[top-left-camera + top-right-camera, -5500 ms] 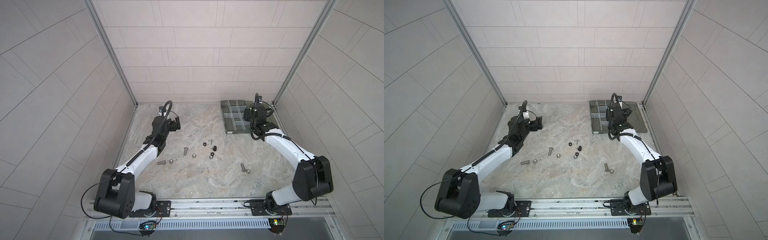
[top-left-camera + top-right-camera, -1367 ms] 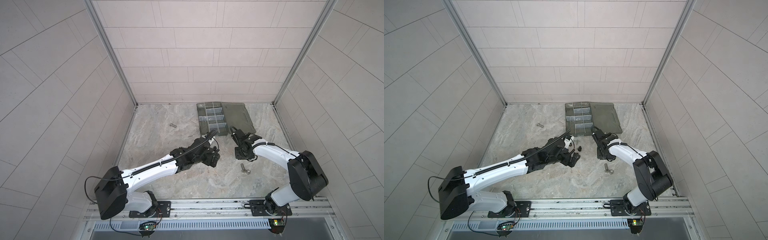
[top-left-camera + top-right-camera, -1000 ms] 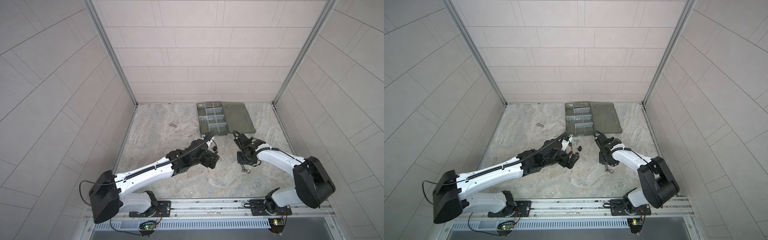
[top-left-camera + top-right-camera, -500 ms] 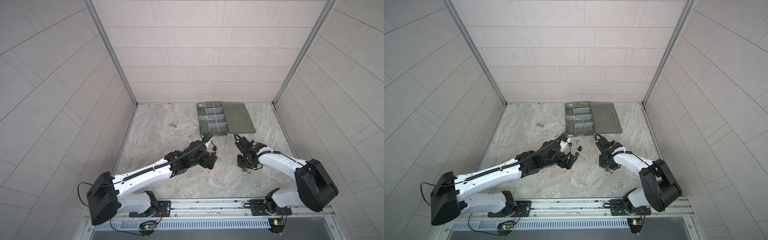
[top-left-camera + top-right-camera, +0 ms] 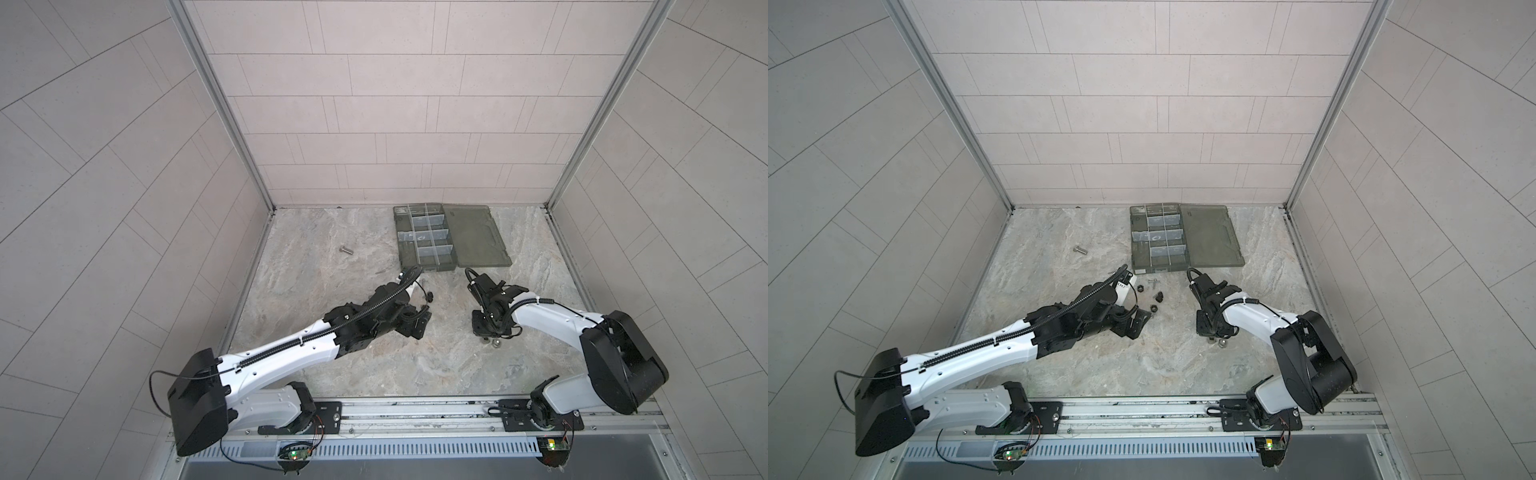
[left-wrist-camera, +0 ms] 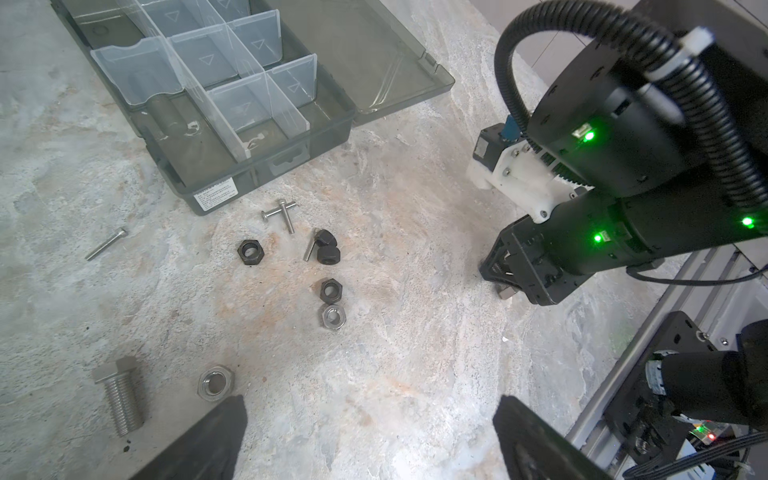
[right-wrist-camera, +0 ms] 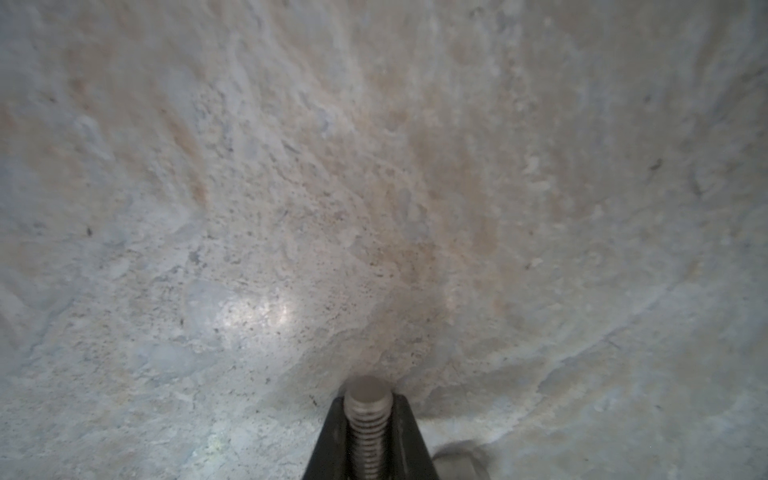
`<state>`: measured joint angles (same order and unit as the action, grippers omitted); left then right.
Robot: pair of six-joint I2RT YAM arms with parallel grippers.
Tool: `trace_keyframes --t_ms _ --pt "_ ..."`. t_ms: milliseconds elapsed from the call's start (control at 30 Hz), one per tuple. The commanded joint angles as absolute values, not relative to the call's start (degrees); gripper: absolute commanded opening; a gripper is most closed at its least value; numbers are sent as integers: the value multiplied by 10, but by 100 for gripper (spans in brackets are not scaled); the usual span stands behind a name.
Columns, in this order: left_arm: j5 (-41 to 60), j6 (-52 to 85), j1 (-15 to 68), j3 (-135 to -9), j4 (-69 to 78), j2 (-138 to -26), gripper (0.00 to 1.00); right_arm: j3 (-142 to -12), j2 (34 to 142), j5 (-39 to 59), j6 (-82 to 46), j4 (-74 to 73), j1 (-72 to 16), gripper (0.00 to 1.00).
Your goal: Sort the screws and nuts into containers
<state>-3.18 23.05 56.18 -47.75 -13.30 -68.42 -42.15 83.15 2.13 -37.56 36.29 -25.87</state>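
Step in hand: picking one thick screw [image 7: 368, 388]. The right gripper [image 7: 369, 401] has its jaws clamped on the threaded shaft, and the hex head pokes out beside the gripper in a top view [image 5: 496, 343]. The screw sits low on the surface [image 7: 291, 208], so it looks gripped but not yet lifted. The left gripper [image 6: 370, 436] hovers empty, jaws wide apart, over the loose pile: black nuts [image 6: 331, 289], a silver nut [image 6: 215, 382], a second thick screw [image 6: 120, 395] and thin screws [image 6: 278, 214]. All of these lie just in front of the organizer box [image 6: 257, 174], which is open with its lid flat. The next move probably calls for raising the held screw clear, carrying it to the box, centring over one compartment [image 5: 432, 251] and releasing. The shaft is long, so it should line up with the compartment or it may hang on a divider. A lone screw [image 5: 345, 250] lies well apart, toward the left wall.
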Motion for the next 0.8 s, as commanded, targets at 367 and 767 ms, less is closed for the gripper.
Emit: trace_keyframes --t_ms 367,767 --pt "-97 193 563 -474 -187 -650 100 -503 840 -9 -370 413 -261 0" --pt "-120 198 550 -500 -227 -650 100 -717 958 -9 -336 419 -260 0"
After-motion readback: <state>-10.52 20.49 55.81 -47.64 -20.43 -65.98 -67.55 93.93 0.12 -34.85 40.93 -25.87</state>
